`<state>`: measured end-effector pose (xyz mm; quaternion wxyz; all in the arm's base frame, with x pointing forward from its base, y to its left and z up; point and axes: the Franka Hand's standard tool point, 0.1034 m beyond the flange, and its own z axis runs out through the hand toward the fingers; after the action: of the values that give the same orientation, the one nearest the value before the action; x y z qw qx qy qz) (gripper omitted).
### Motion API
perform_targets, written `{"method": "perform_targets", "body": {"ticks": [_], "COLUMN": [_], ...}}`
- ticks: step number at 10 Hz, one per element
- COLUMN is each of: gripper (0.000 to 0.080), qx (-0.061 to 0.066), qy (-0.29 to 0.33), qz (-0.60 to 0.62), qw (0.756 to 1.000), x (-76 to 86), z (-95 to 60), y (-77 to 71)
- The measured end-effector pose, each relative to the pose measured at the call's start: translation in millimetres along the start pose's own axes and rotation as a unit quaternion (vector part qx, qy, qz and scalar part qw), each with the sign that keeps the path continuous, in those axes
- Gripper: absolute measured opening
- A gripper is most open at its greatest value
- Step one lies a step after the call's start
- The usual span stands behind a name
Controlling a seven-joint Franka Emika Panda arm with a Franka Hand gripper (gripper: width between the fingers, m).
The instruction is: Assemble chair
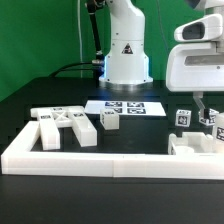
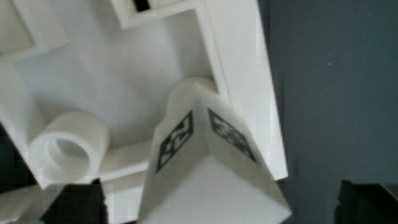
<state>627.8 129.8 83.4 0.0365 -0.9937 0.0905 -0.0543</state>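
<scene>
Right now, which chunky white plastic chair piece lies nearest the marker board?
The small tagged block alone in front of the marker board; the rest sit farther off.

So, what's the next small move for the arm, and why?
Probably turn the wrist to square the fingers with the tagged piece while easing down to grip it: the gripper hangs close over it at the exterior view's right, and the piece fills the wrist view.

Bright even lighting; wrist view softly blurred.

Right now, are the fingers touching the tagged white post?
Cannot tell. The exterior view cuts off the fingers at its right edge, hiding any contact; the wrist view shows the tagged post and dark fingertips in the bottom corners.
</scene>
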Motion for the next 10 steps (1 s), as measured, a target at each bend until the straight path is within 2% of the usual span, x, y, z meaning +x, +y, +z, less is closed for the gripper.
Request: {"method": "perform_targets", "body": {"ticks": [3, 5, 7, 8, 9, 10], "gripper": [0.0649, 0.0649, 0.0649, 0.0555, 0.0555, 0.0387], "qx": [-0.003, -0.012, -0.014, -0.014, -0.014, -0.014], "qy": [-0.001, -0.002, -0.003, -0.003, -0.003, -0.003], "qz": [-0.125, -0.234, -0.282, -0.282, -0.271, -0.27], "qw": [0.992, 0.972, 0.959, 0.959, 0.963, 0.963], "x": [-0.2, -0.5, 0.6, 0.7, 0.6, 0.7], "z": [1.6, 3.3, 3.2, 3.4, 3.5, 3.6], "y": [1.8, 3.5, 6.5, 7.0, 7.0, 7.4]}}
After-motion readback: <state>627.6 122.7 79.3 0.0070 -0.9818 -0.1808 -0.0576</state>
